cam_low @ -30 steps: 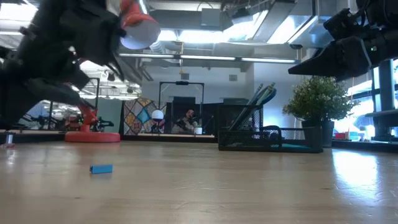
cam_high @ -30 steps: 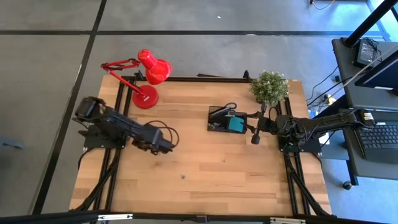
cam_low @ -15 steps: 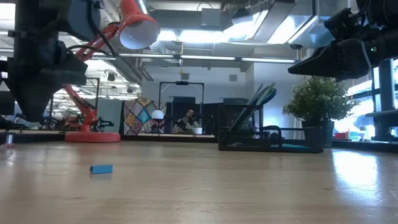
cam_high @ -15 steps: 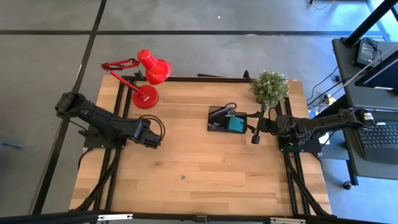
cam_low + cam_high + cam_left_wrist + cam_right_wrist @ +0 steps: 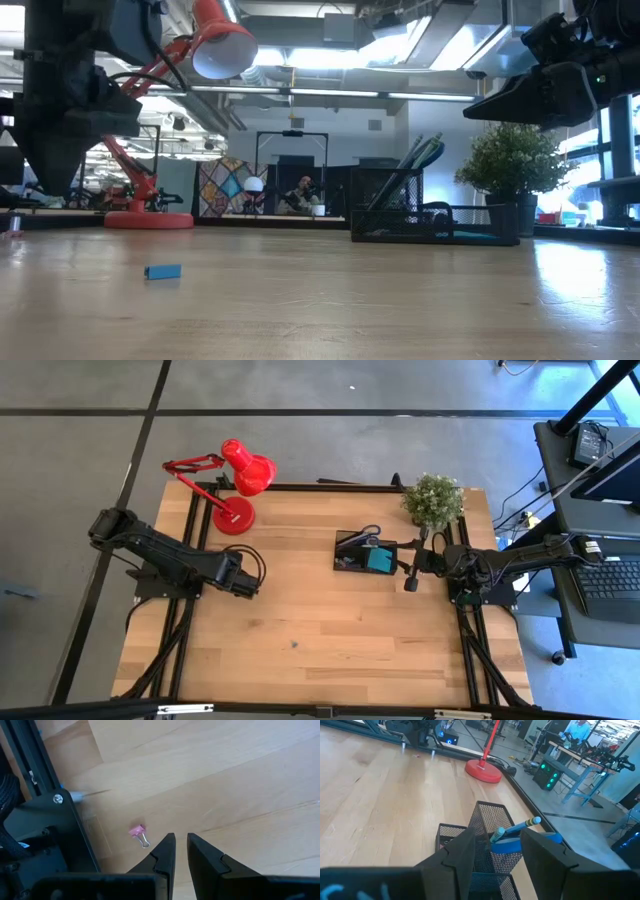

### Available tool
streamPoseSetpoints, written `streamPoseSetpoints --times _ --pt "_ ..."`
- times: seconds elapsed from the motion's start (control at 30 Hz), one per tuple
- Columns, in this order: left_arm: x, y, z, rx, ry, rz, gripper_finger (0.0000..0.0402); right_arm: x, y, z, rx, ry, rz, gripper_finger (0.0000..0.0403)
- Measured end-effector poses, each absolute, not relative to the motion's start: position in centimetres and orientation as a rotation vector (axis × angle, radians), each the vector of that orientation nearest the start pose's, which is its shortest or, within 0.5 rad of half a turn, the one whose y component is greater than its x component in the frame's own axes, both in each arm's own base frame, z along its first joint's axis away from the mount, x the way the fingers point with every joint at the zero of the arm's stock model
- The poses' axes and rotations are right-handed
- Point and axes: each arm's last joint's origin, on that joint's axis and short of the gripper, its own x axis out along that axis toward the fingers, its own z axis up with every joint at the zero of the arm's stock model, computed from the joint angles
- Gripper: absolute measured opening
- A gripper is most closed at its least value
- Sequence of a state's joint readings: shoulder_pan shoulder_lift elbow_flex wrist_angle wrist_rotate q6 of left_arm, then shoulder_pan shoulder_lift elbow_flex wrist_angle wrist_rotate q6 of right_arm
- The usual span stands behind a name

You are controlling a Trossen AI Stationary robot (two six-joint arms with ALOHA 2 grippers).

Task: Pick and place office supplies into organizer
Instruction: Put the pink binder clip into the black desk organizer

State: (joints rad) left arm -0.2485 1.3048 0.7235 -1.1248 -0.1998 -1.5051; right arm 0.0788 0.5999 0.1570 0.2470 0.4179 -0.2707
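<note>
The black mesh organizer stands right of the table's middle and also shows in the low view. It holds a teal pad, blue-handled scissors and slanting pens. My right gripper hovers open just right of it and looks over its compartments. My left gripper sits near the left edge, open by a narrow gap. A small pink binder clip lies on the wood just left of its fingertips. A small blue bit lies alone toward the near edge.
A red desk lamp stands at the far left corner and a potted green plant at the far right, behind the organizer. The black arm base plate lies close beside the pink clip. Bare wood stretches between the arms.
My left arm has drawn back a little toward the left edge and has come to rest there. Its gripper now sits nearer its base. The right arm and all objects have kept still.
</note>
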Motion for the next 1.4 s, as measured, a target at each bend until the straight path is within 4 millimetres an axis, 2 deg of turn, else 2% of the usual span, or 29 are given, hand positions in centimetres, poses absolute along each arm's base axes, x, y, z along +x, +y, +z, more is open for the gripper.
streamPoseSetpoints --times 1.4 --pt "17.3 -3.84 17.84 -0.782 1.271 1.123 0.0043 14.2 -0.06 18.33 -0.316 0.237 -0.31 0.0162"
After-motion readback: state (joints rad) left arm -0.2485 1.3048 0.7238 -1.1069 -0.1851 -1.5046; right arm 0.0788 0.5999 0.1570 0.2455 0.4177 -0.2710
